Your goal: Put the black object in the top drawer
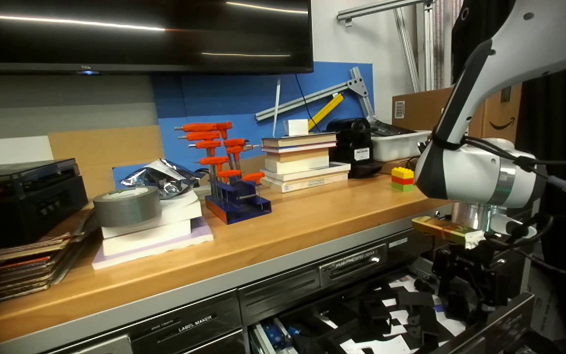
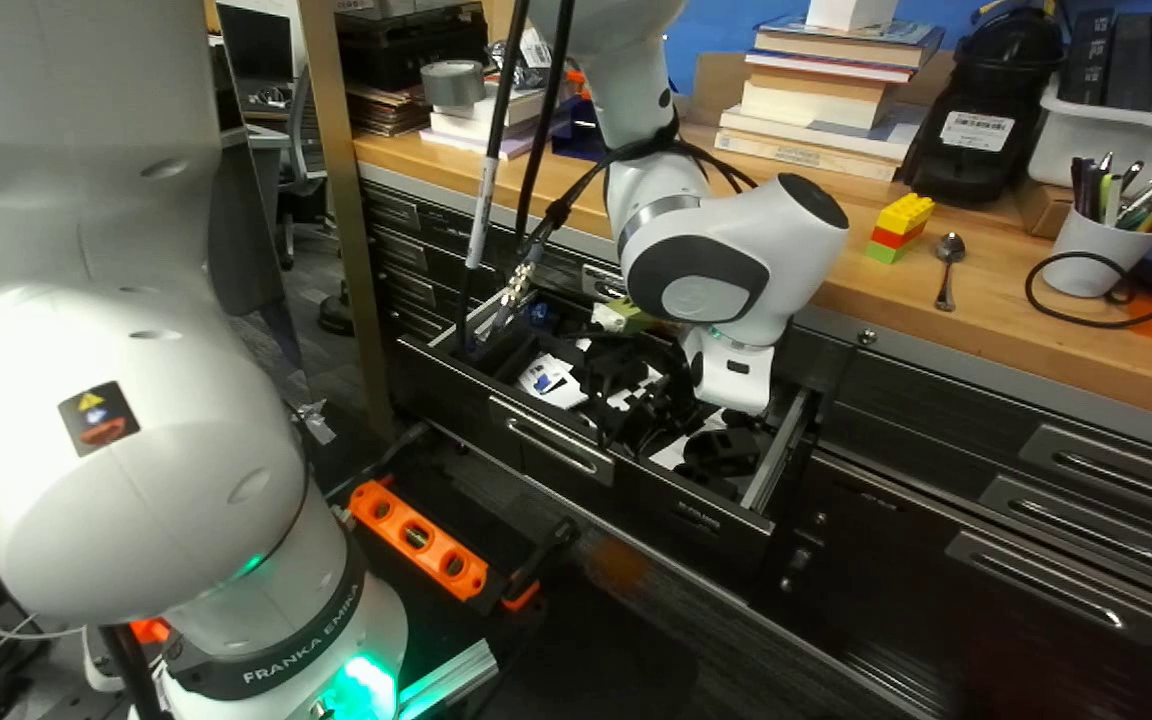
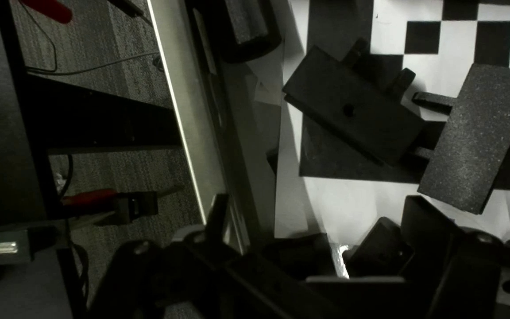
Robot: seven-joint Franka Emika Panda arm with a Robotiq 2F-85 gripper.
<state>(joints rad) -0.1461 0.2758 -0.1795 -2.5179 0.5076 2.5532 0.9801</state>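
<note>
1. Two fingers (image 3: 217,217) of your gripper (image 3: 317,206) stand wide apart in the wrist view, at 9 and 3 o'clock of the gap; nothing seen clamped between them.
2. In an exterior view you have it hanging low over the pulled-out top drawer (image 2: 651,500); how much clearance you have underneath: cannot tell.
3. Black object: you cannot single it out for certain. Many black pieces (image 2: 726,450) lie in the drawer; judged, yours is among them.
4. Best candidate: rounded black piece (image 3: 381,248), 4 o'clock from mid-gap, just beside the 3 o'clock finger; touching or apart, unclear. Long axis runs about 7 to 1 o'clock, skew to your 9-to-3 closing line.
5. Neighbours: one flat black bracket (image 3: 334,97) toward 12 to 1 o'clock, another bracket (image 3: 476,141) at 2.
6. Note your 9 o'clock finger: it overlaps the drawer's front wall (image 3: 197,119) in view; contact not shown.
7. Judgement: placing looks done or nearly so. If so, lift straight clear first; a sweep toward 9 may catch the wall, one toward 3 may drag the piece.
</note>
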